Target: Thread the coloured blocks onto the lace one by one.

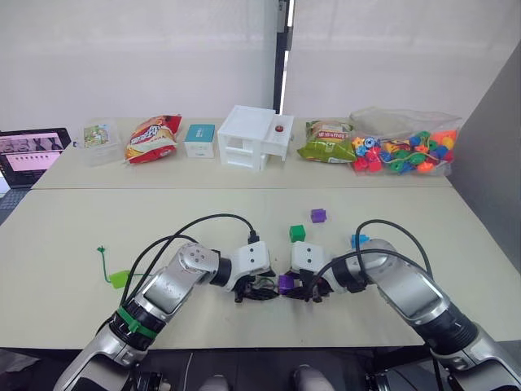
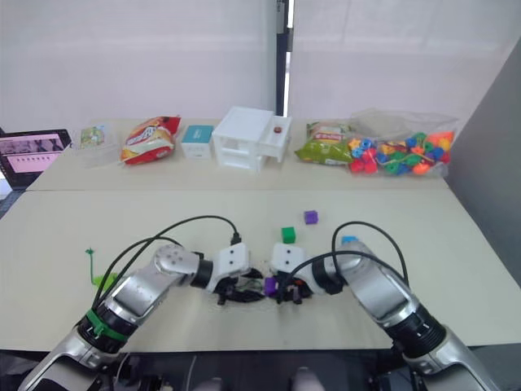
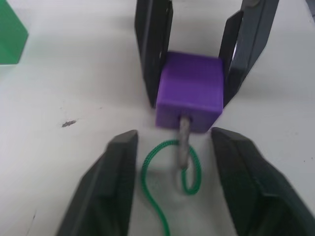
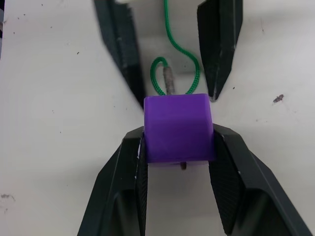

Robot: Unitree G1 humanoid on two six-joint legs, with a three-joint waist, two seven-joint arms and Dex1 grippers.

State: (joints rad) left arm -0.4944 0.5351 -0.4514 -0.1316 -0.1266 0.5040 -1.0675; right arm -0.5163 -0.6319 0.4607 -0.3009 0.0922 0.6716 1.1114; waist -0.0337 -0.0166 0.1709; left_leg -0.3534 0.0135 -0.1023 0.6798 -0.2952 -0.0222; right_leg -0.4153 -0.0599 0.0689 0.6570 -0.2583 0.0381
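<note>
One small purple plastic cube is pinched by the right gripper at the tabletop's near edge; the thin green lace's stiff grey tip, already entered, points lengthwise at 3 o'clock, away from the left gripper's spread fingers

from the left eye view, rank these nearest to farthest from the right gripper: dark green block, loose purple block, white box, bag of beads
1. dark green block, just beyond the right gripper, which is shut on another purple block.
2. loose purple block, a little farther, slightly right.
3 and 4. white box, then bag of beads, both at the far edge; the bag is well off to the right.
</note>
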